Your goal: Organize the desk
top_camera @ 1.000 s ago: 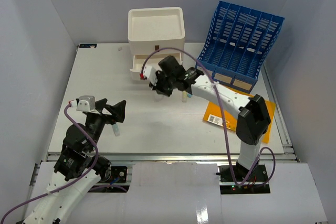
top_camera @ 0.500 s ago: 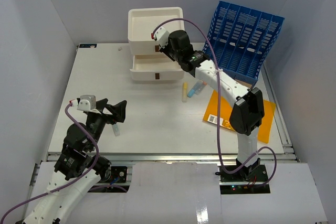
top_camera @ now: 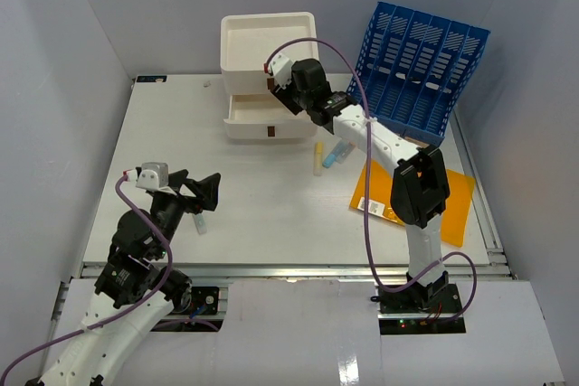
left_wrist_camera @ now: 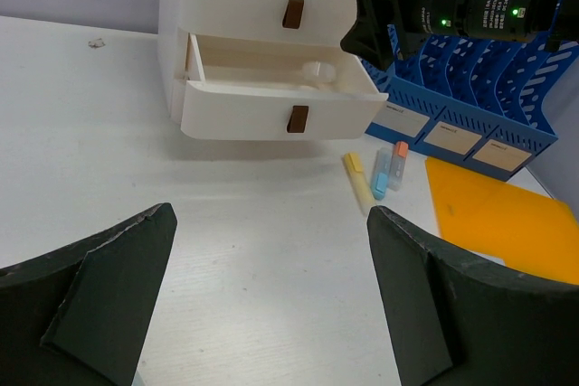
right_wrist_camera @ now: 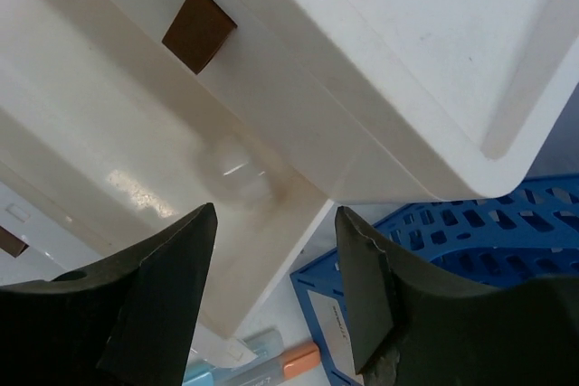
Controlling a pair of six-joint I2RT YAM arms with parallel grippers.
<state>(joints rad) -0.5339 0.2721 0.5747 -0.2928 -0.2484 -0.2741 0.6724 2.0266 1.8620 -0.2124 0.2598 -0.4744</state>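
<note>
The white desk (top_camera: 271, 219) carries a white two-drawer box (top_camera: 268, 42) with one drawer (top_camera: 246, 117) pulled out. A small translucent round thing (right_wrist_camera: 237, 174) lies inside the drawer and also shows in the left wrist view (left_wrist_camera: 318, 70). A yellow highlighter (top_camera: 318, 157), a blue one (top_camera: 333, 155) and an orange-capped one (left_wrist_camera: 397, 164) lie just right of the drawer. My right gripper (top_camera: 276, 88) hangs open and empty over the drawer's right end (right_wrist_camera: 276, 223). My left gripper (top_camera: 206, 192) is open and empty above the bare front left of the desk (left_wrist_camera: 271, 214).
A blue file rack (top_camera: 421, 61) leans at the back right. An orange folder (top_camera: 452, 201) lies flat in front of it, under the right arm. A small white item (top_camera: 199, 223) lies on the desk beside the left gripper. Grey walls close in both sides.
</note>
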